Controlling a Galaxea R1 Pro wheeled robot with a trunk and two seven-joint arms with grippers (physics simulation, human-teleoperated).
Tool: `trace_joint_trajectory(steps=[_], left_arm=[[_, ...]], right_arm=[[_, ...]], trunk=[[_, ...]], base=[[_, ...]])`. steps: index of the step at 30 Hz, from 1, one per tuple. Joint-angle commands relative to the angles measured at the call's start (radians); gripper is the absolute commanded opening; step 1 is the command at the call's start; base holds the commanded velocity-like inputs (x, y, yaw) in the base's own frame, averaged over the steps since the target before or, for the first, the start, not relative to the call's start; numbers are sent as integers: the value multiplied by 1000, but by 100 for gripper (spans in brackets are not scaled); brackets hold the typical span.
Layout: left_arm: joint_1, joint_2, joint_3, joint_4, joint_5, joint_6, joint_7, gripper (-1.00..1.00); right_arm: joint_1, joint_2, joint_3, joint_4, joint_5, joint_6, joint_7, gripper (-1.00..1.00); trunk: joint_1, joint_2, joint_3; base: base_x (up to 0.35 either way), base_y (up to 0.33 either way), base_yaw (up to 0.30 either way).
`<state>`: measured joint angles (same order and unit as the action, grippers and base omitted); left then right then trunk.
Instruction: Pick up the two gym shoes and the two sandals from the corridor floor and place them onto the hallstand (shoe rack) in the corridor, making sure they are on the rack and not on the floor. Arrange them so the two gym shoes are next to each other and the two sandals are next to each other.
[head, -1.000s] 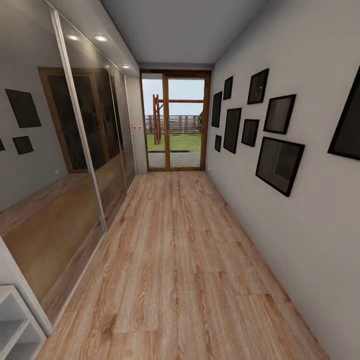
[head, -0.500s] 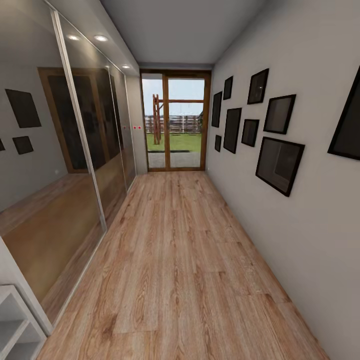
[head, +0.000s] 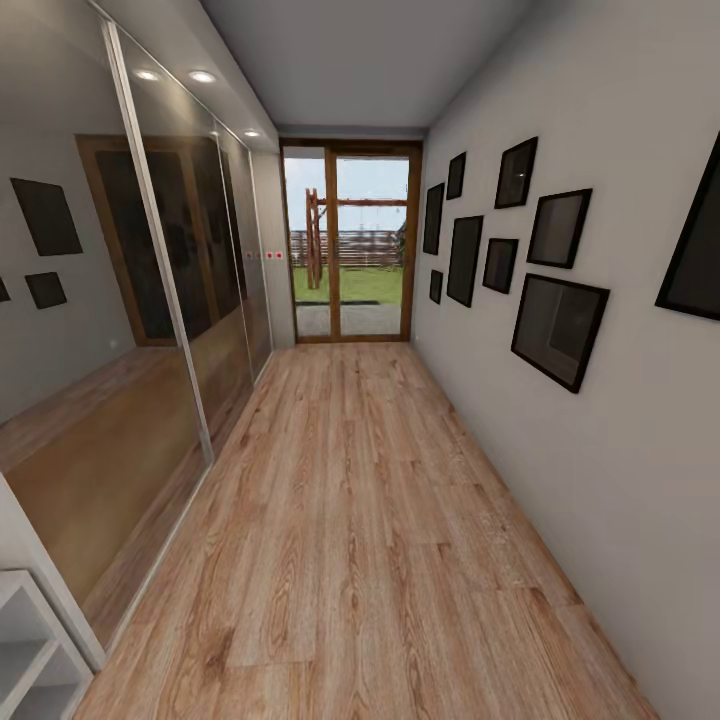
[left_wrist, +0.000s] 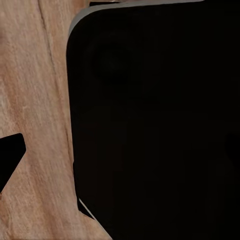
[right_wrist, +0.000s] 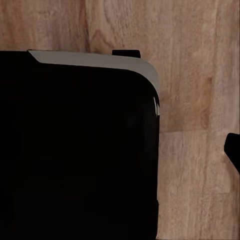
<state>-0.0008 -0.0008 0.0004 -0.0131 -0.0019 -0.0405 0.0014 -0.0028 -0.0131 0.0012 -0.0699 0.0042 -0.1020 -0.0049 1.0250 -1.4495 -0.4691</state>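
Ahead at twelve o'clock, the corridor floor (head: 350, 520) runs bare to the glass door (head: 350, 250), with a white shelf unit (head: 30, 650) at seven o'clock; no shoes to bear on yet. Both wrist views show dark robot body (left_wrist: 160, 120) over planks, so you cannot tell either hand's opening.

wood-plank corridor floor (head: 350, 520), glass door (head: 350, 255)

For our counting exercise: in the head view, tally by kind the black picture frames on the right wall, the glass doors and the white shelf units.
Black picture frames: 9
Glass doors: 1
White shelf units: 1
Total: 11
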Motion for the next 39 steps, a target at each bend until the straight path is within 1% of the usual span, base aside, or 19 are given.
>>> trace_joint_trajectory(steps=[1, 5, 9, 16, 17, 27, 34, 39], left_arm=[[0, 1, 0, 0, -1, -8, 0, 100], [0, 6, -1, 0, -2, -31, 0, 100], [0, 16, -2, 0, -3, -53, 0, 100], [-3, 29, -2, -1, -4, -92, -2, 100], [-5, 30, -2, -1, -4, -318, -3, 100], [-20, 33, -1, -15, -3, -337, -1, 100], [-25, 34, 1, -76, 3, -341, 0, 100], [-28, 38, 2, -132, 5, -342, 0, 100]], right_arm=[[0, -5, 0, -5, 0, -3, 0, 100], [0, -23, 0, -27, 0, -4, 0, 100], [0, -39, 0, -50, 0, -4, 0, 100], [0, -54, 0, -89, 0, -14, -1, 100], [0, -56, 0, -116, 0, -18, -1, 100], [0, -62, -1, -171, 0, -68, -1, 100], [0, -65, -1, -207, 0, -113, -1, 100], [0, -73, -3, -244, 0, -134, -1, 100]], trunk=[[0, 0, -1], [0, 0, -1], [0, 0, -1], [0, 0, -1], [0, 0, -1], [0, 0, -1], [0, 0, -1], [0, 0, -1]], base=[[0, 0, 0], [0, 0, 0], [0, 0, 0], [0, 0, 0], [0, 0, 0], [0, 0, 0], [0, 0, 0], [0, 0, 0]])
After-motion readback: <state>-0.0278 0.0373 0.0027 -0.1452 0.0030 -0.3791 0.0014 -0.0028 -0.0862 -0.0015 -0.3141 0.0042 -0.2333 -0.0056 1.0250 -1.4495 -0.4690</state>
